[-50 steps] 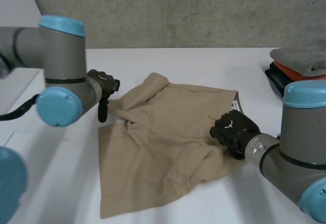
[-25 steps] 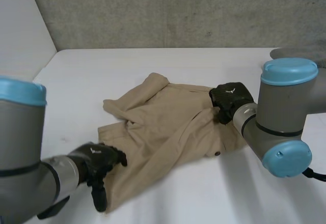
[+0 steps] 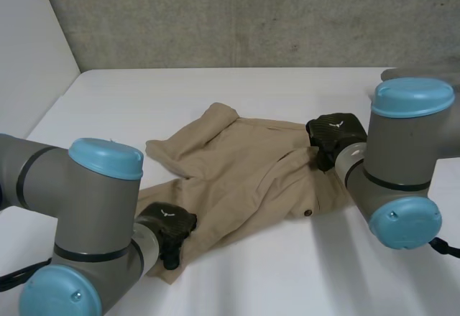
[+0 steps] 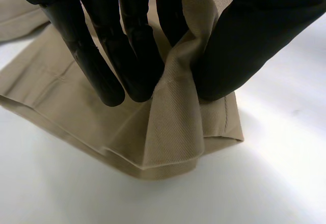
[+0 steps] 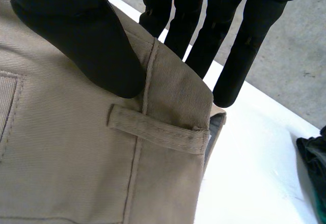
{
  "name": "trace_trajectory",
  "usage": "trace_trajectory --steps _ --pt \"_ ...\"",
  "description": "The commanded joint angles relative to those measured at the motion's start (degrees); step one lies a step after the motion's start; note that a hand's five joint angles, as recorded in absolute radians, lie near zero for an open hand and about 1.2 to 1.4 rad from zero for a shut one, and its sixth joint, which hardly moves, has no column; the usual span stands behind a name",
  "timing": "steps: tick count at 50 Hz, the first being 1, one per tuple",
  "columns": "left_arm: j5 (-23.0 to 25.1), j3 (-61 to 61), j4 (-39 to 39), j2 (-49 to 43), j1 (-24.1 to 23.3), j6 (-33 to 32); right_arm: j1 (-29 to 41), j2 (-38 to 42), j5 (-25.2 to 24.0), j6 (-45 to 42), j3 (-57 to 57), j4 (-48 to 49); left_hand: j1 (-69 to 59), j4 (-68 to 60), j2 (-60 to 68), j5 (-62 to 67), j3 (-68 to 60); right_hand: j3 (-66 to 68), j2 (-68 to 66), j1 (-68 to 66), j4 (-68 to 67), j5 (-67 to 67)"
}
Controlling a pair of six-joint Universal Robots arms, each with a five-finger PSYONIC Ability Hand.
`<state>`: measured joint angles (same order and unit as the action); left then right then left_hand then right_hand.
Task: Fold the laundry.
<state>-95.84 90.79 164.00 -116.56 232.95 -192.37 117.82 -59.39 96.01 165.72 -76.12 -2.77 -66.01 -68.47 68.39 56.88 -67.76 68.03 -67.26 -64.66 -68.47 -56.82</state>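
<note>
Tan garment (image 3: 237, 179) lying rumpled mid-surface (image 3: 180, 93), left hand (image 3: 167, 222) pinching a hem corner between thumb and fingers, right hand (image 3: 332, 133) pinching the waistband beside a belt loop (image 5: 158, 130); folding apparently just begun, no tidy fold made yet.

right hand (image 5: 76, 40) pinching tan trousers (image 5: 66, 173), belt loop (image 5: 158, 130)

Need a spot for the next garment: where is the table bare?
Bare: the table strip between the trousers and the wall, and the near patch between left arm and right arm. Crowded: the left hand pinches the trousers' near corner, the right hand their waistband.
</note>
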Motion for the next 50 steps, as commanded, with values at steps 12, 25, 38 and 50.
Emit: trace_trajectory --steps 12,25,38,50 --pt "9.4 5.6 -13.2 15.4 2.2 -18.1 -10.4 -25.9 -15.9 -58.3 -30.4 -22.4 -14.0 -11.5 11.6 13.1 -12.2 12.0 -12.7 -15.3 -11.5 -13.2" --pt "6.9 -9.6 -11.0 6.3 2.5 -21.3 -7.9 -17.6 -13.8 -37.0 -21.0 -8.4 -14.0 -11.5 11.6 13.1 -12.2 12.0 -12.7 -15.3 -11.5 -13.2" --pt "1.6 -51.1 -5.6 -19.4 3.9 -21.7 -3.5 -0.8 -1.3 -28.1 -5.3 13.6 -14.0 -11.5 11.6 13.1 -12.2 12.0 -12.7 -15.3 -11.5 -13.2" --pt "-0.8 -75.3 -4.6 -38.0 2.7 -25.5 -2.4 17.3 6.6 -31.4 8.7 34.5 56.0 58.5 -58.4 -56.9 57.8 -58.0 57.3 54.7 58.5 56.8"
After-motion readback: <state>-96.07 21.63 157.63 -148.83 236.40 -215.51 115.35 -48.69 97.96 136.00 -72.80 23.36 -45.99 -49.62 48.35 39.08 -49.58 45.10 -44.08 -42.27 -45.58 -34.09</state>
